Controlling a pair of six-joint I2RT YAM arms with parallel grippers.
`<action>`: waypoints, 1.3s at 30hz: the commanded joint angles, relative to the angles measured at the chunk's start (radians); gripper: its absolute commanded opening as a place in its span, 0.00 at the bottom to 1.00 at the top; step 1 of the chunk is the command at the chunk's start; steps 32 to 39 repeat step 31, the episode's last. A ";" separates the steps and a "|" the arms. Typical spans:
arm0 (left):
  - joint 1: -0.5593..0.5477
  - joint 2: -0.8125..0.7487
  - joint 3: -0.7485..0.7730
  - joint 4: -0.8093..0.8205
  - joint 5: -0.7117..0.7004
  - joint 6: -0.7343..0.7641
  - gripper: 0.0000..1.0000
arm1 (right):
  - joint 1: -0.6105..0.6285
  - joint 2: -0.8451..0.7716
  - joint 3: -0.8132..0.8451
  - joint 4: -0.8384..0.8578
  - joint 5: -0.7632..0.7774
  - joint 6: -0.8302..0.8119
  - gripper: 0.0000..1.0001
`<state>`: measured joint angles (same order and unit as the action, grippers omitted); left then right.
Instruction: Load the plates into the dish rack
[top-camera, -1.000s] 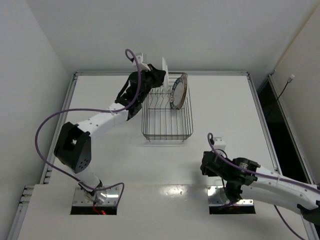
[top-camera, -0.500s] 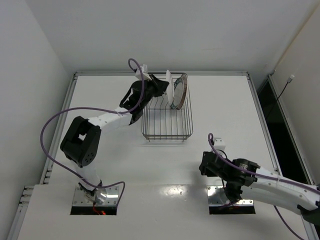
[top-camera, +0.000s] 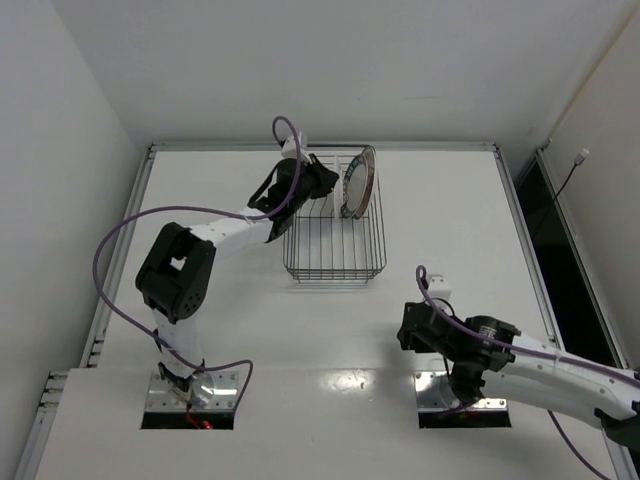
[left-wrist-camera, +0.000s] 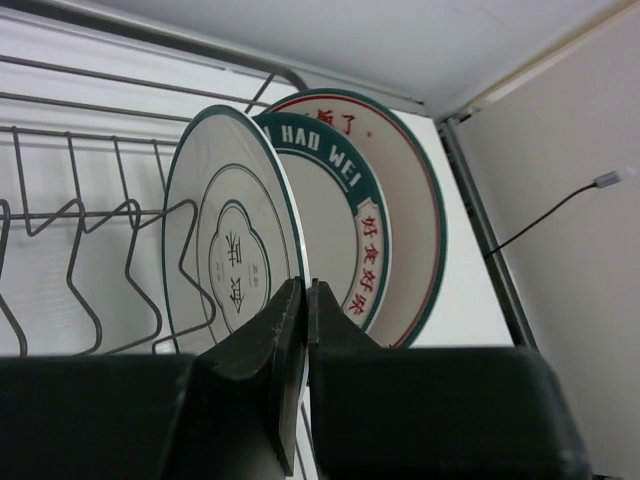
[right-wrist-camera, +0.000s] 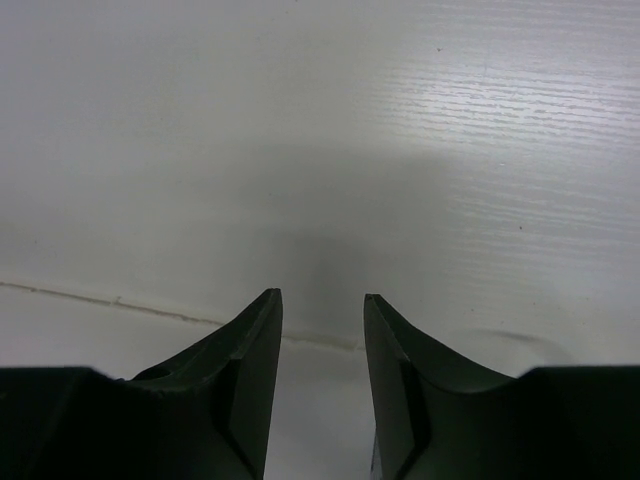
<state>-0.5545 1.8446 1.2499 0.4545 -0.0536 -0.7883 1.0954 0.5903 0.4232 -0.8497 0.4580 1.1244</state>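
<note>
In the left wrist view, my left gripper (left-wrist-camera: 304, 284) is shut on the lower rim of a pale plate with a thin dark edge (left-wrist-camera: 230, 230). That plate stands upright among the tines of the black wire dish rack (left-wrist-camera: 70, 215). Close behind it stands the plate with the dark lettered rim (left-wrist-camera: 325, 200), then the plate with red rim marks (left-wrist-camera: 410, 220). From above, the left gripper (top-camera: 322, 180) reaches into the rack's (top-camera: 335, 275) far end beside the standing plates (top-camera: 358, 182). My right gripper (right-wrist-camera: 322, 297) is open over bare table, with nothing between its fingers.
The rack's near half holds no plates. A wall runs just behind the rack (top-camera: 330, 148). The right arm (top-camera: 470, 350) lies low near its base, well away from the rack. A dark gap (top-camera: 560, 250) runs along the table's right edge.
My left arm has carried the pale plate right and down into the rack, next to the other two plates. My right gripper's jaws have opened a little wider.
</note>
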 joint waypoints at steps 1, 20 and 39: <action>-0.008 0.027 0.097 -0.020 -0.022 0.037 0.00 | 0.004 0.028 0.078 -0.017 -0.002 -0.017 0.37; -0.027 -0.166 0.010 -0.208 -0.035 0.280 1.00 | 0.004 0.164 0.683 -0.291 0.111 -0.143 0.75; -0.027 -0.819 -0.427 -0.330 -0.187 0.598 1.00 | 0.004 0.191 0.661 -0.279 0.205 -0.206 0.80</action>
